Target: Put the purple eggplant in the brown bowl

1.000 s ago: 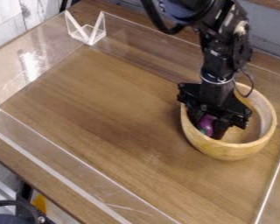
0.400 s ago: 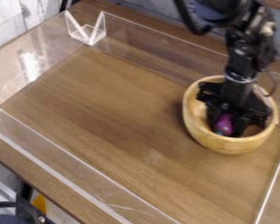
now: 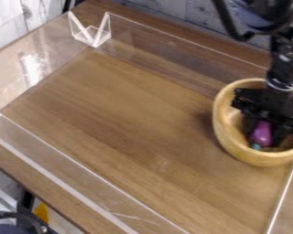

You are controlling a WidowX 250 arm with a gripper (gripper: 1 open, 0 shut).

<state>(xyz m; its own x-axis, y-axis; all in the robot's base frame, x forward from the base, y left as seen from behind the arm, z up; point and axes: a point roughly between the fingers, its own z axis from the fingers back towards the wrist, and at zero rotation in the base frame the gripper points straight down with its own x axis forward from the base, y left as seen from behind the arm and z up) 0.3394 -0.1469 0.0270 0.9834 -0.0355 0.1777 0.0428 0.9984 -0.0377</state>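
Observation:
The brown bowl (image 3: 225, 117) sits at the right side of the wooden table, partly cut off by the picture's edge. My gripper (image 3: 265, 130) points straight down into the bowl. It is shut on the purple eggplant (image 3: 260, 137), which shows as a glossy purple patch between the black fingers (image 3: 249, 111), low inside the bowl. The eggplant's stem end shows green just below the purple patch.
Low clear plastic walls ring the wooden table (image 3: 124, 101). A clear angled plastic piece (image 3: 89, 27) stands at the back left. The right-hand wall (image 3: 284, 196) runs close beside the bowl.
The gripper has moved right with the eggplant held in it. The bowl has slid to the right along with it, closer to the right wall.

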